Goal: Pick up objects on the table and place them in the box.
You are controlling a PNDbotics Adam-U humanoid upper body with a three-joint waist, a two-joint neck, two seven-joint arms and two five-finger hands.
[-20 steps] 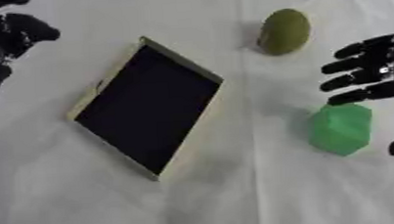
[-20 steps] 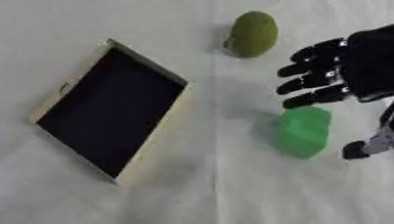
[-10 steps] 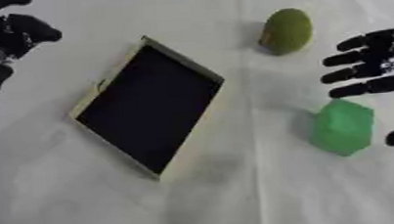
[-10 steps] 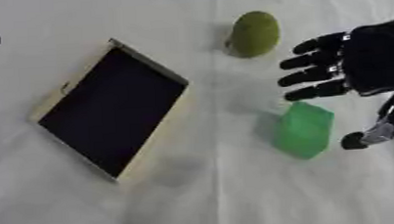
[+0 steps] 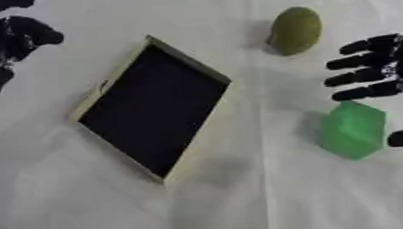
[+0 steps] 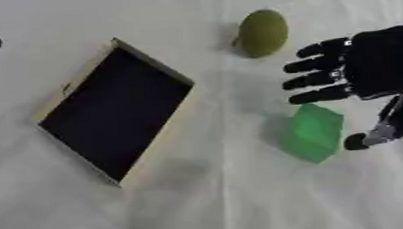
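Observation:
A shallow box (image 5: 154, 106) with a pale wooden rim and a black inside lies askew on the white cloth, left of centre; nothing shows in it. An olive-green rounded fruit (image 6: 262, 32) sits at the upper middle. A bright green block (image 6: 312, 132) lies at the right. My right hand (image 6: 376, 68) hovers just above and right of the block, open, fingers stretched left and thumb hanging down beside the block without touching it. My left hand (image 5: 7, 40) is at the top left corner, fingers open, holding nothing.
A white cloth (image 5: 245, 204) covers the table, with a crease running down the middle. Bare cloth spreads across the lower part of the view and between the box and the block.
My right hand has drifted slightly to the left and down towards the green block. The box, fruit and block have stayed in place.

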